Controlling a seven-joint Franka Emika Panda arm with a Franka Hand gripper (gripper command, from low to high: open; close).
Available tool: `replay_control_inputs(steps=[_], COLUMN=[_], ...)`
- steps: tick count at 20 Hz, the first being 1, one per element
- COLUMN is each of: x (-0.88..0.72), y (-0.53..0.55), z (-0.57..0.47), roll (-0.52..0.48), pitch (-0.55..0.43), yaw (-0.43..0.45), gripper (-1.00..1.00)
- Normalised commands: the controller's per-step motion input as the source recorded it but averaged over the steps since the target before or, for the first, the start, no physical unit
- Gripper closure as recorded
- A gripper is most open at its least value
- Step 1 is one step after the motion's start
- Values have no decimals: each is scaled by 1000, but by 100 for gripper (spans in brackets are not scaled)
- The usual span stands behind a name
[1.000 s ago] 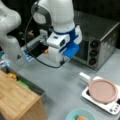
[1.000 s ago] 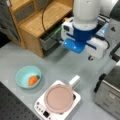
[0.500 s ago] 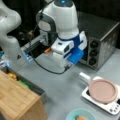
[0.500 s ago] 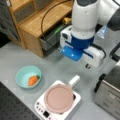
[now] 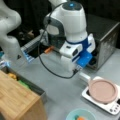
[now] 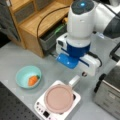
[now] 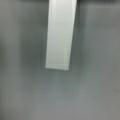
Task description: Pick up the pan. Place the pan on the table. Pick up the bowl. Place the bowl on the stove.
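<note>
The dusty-pink pan [image 5: 103, 90] [image 6: 59, 98] lies on the white stove [image 5: 86, 94] [image 6: 40, 106] in both front views. Its short white handle [image 5: 84, 77] [image 6: 74, 81] points toward the arm. My gripper [image 5: 77, 70] [image 6: 83, 73] hangs just above that handle, mostly hidden under the white and blue hand. In the wrist view the handle [image 7: 60, 37] runs down from the top edge over the grey table [image 7: 95, 75], and no fingers show there. The light-teal bowl [image 5: 71, 116] [image 6: 23, 75] rests on the table [image 5: 62, 92] [image 6: 15, 55], apart from the stove.
An orange piece [image 6: 32, 80] lies inside the bowl. A steel toaster oven [image 5: 105, 37] [image 6: 110, 95] stands behind the stove. A wooden shelf unit [image 5: 17, 100] [image 6: 37, 22] with a grey bin [image 5: 32, 86] [image 6: 53, 35] beside it borders the table.
The arm has travelled from near the grey bin toward the stove and come down, so the hand now hangs over the pan's handle. Pan and bowl have not moved.
</note>
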Motion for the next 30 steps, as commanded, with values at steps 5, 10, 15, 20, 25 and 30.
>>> replay_control_inputs(steps=[5, 10, 15, 20, 25, 30], x=[264, 206, 187, 143, 86, 45], y=[102, 75, 61, 24, -46, -121], z=[-11, -37, -78, -98, -81, -155], roll=[13, 28, 25, 94, 90, 81], pitch=[110, 90, 40, 13, -2, -38], yaw=[-117, -98, -86, -67, -41, -10], gripper=[-100, -100, -100, -100, -100, -100])
